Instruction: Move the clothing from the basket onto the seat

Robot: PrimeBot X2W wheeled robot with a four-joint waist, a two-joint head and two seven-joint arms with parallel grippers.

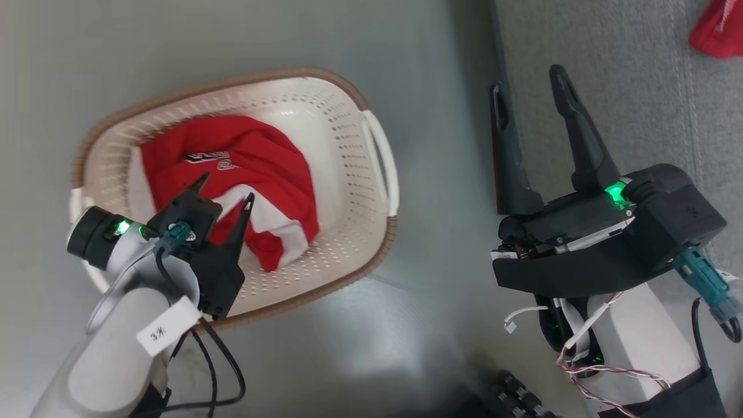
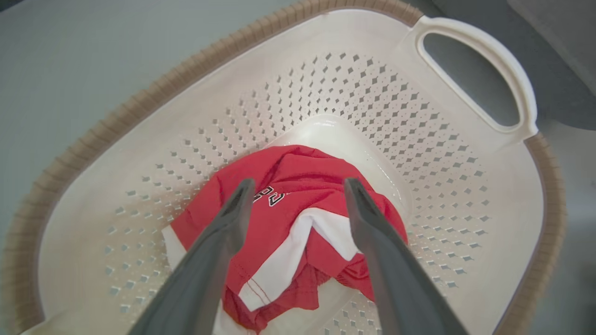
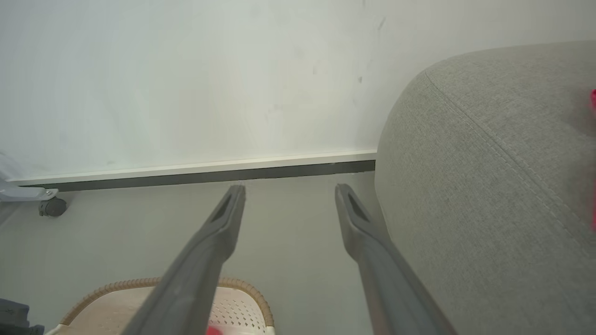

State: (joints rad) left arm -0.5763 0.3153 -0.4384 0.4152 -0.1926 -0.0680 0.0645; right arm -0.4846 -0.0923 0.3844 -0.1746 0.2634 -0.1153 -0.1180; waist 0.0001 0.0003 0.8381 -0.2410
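Left tool (image 2: 299, 183) wide, empty, over the clothing (image 2: 302, 170) heaped in the basket (image 2: 139, 100); contact unclear. Right tool (image 1: 528, 79) wide, empty, at the seat (image 1: 638, 104) edge. Bare floor (image 1: 441, 174) separates basket and seat. Far corner: red cloth (image 1: 717, 32) on the seat, cut off by frame.

The left gripper (image 1: 226, 187) is held wide open, with its two dark fingers spread apart and pointed up and to the right in the head view. It is carried on a pale left forearm (image 1: 110, 348) that is raised from the lower left corner. The right gripper (image 1: 527, 78) is opened wide too, and its long fingers are pointed upward. A green light (image 1: 615, 190) is lit on each wrist.
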